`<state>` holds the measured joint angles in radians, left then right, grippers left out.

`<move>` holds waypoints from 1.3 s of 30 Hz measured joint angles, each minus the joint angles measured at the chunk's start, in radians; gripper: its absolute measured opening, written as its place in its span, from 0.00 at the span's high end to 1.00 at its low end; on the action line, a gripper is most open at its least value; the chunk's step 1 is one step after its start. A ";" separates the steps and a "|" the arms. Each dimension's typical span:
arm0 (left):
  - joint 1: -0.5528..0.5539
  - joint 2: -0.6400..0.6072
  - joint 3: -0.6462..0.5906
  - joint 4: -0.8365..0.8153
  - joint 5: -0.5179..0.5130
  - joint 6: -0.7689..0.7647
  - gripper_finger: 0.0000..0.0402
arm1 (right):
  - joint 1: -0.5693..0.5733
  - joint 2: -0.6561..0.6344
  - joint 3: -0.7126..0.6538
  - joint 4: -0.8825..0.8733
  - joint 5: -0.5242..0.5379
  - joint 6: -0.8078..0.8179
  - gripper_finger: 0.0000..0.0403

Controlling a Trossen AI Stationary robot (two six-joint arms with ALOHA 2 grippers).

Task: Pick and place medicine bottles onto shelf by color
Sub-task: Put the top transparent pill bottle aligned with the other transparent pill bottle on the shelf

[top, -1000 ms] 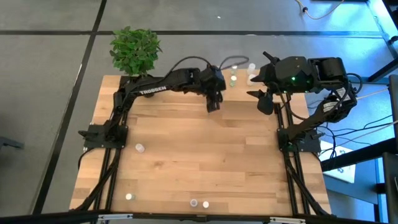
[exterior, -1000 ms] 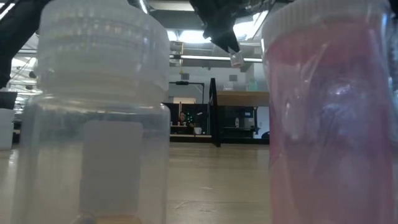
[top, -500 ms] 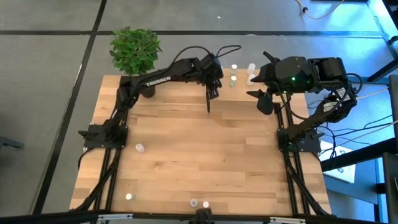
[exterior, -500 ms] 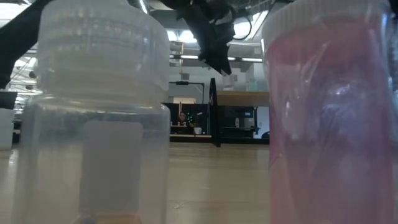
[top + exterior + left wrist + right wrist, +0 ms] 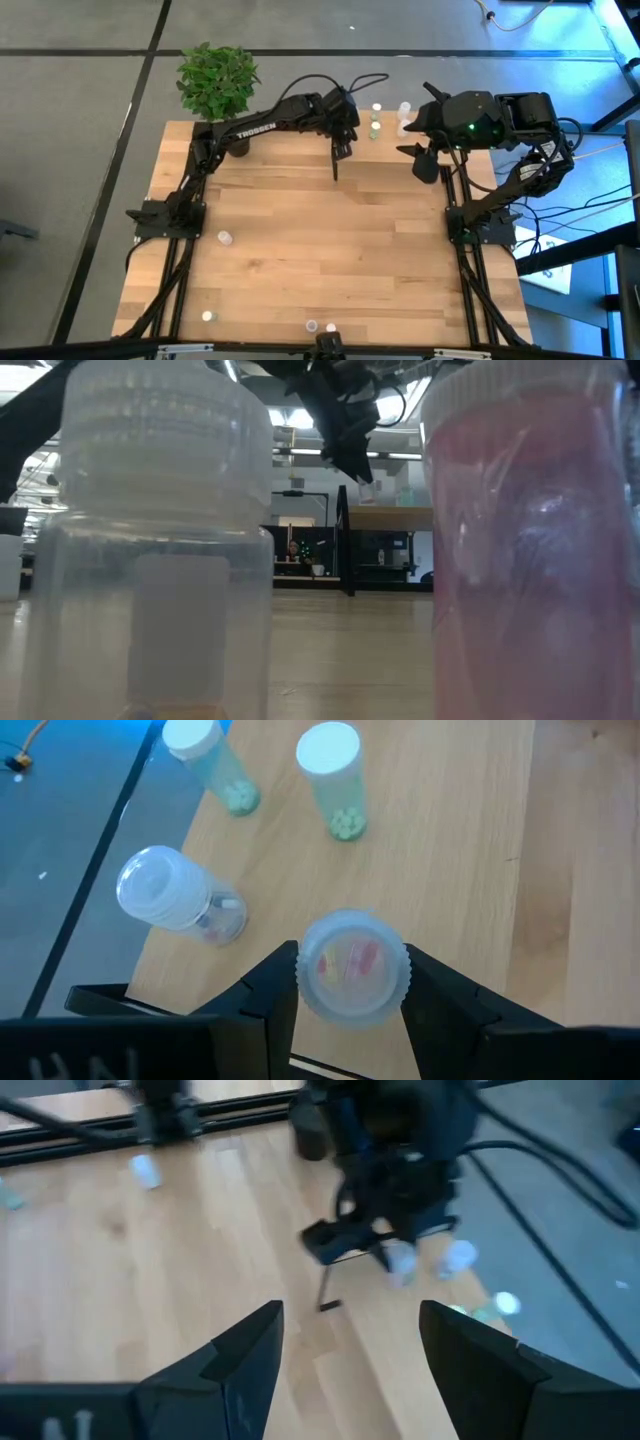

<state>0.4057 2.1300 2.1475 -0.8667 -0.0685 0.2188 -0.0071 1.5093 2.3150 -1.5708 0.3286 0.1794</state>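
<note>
Left gripper (image 5: 348,982): clamped on clear-capped bottle (image 5: 352,967) | Right gripper (image 5: 345,1345): fingers apart, empty | Left arm (image 5: 262,124) lettering: "TROSSEN"

Low view: two close bottles, a clear one (image 5: 165,550) and a pink one (image 5: 535,550), are blocking most of the table, edges cutting both off. Right wrist view: left arm (image 5: 395,1150) is blurring, bottles (image 5: 460,1258) near it too smeared to tell cap colours.

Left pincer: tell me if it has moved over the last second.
Yes. In the high view the left pincer, holding a bottle, has shifted toward the table's far edge, closer to the bottles standing on the shelf.
</note>
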 joint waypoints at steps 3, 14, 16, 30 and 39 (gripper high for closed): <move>0.000 0.000 0.000 -0.002 0.000 0.000 0.65 | 0.000 0.002 0.000 0.000 0.077 0.019 0.41; 0.000 0.001 0.000 -0.008 0.000 -0.001 0.65 | 0.000 0.003 -0.001 0.000 0.149 0.022 0.41; 0.002 0.001 0.000 -0.008 0.000 -0.001 0.65 | 0.000 0.003 -0.001 0.000 0.149 0.022 0.41; 0.027 0.001 0.000 -0.008 0.033 0.000 0.65 | 0.000 0.003 -0.001 0.003 0.148 0.022 0.41; 0.036 0.004 0.000 -0.002 0.083 0.029 0.65 | 0.000 0.003 -0.001 0.003 0.141 0.022 0.41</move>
<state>0.4416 2.1337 2.1479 -0.8686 0.0148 0.2474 -0.0074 1.5127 2.3142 -1.5677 0.4698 0.2016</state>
